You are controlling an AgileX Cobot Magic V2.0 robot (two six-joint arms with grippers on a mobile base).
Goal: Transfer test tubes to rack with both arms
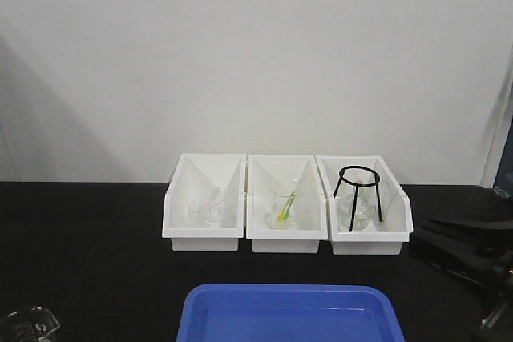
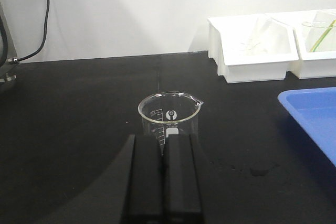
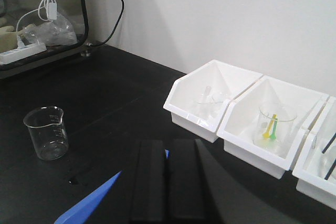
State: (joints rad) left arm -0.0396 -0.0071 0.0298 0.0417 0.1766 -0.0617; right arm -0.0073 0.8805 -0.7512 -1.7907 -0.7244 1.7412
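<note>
left pincer [image 2: 164, 148] clenched, empty, just short of upright beaker [image 2: 169, 116] | right pincer [image 3: 166, 153] clenched, empty, right of blue tray [image 1: 292, 314] | black table [image 1: 88, 238] | far: three white bins [image 1: 286, 202] in a row | test tubes, rack: neither identifiable

Three white bins [image 1: 286, 210] are counted in a row on the black desk [image 1: 80, 262], just behind one blue tray [image 1: 292, 314]. One black tripod stand [image 1: 359, 198] is seen in the bin at the right end. One clear graduated beaker [image 3: 47, 133] is counted, well left of the tray.
</note>
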